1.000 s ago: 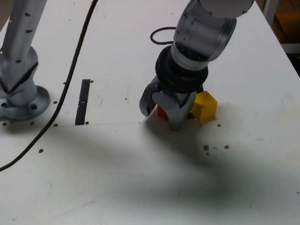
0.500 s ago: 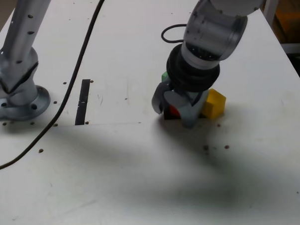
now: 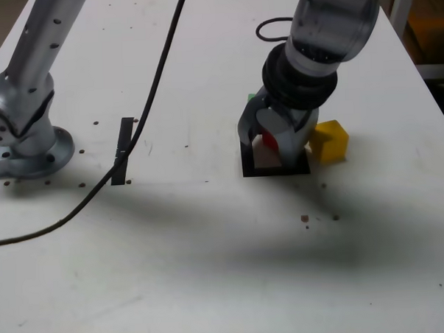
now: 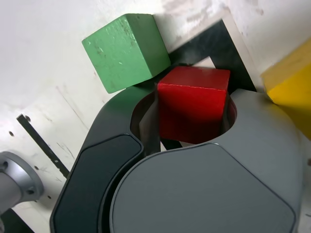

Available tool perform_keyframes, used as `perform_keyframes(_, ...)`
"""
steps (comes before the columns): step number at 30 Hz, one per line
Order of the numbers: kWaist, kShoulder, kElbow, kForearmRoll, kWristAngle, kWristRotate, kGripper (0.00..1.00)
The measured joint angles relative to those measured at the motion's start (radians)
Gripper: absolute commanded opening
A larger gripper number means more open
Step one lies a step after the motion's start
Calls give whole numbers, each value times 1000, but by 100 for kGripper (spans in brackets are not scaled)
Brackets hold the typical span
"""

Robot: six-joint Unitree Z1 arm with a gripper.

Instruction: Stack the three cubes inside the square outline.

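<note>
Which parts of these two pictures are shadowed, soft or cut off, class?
Exterior view: broad, soft-edged shadows on the white table, dim background at the upper right. Wrist view: red cube shaded on its side face, lighter on top; yellow cube cut off by the frame; the jaws loom large in the foreground.

Beyond my jaws, in the exterior view, a straight black strip (image 3: 122,150) lies on the white tabletop (image 3: 138,273), near its left side. I see small dark spots (image 3: 304,218) scattered over that surface, and faint scratches too. At the exterior view's upper right, past the table's edge, I make out something orange-brown (image 3: 431,36) in shadow, beside a pale upright post (image 3: 401,7).
</note>
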Motion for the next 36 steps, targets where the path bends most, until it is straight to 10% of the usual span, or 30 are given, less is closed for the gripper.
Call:
perform_keyframes(9, 73, -48, 88, -26, 16, 6, 35)
perform_keyframes(18, 8, -76, 42, 18, -74, -291, 35)
perform_keyframes(36, -12, -37, 30, -7, -101, -420, 36)
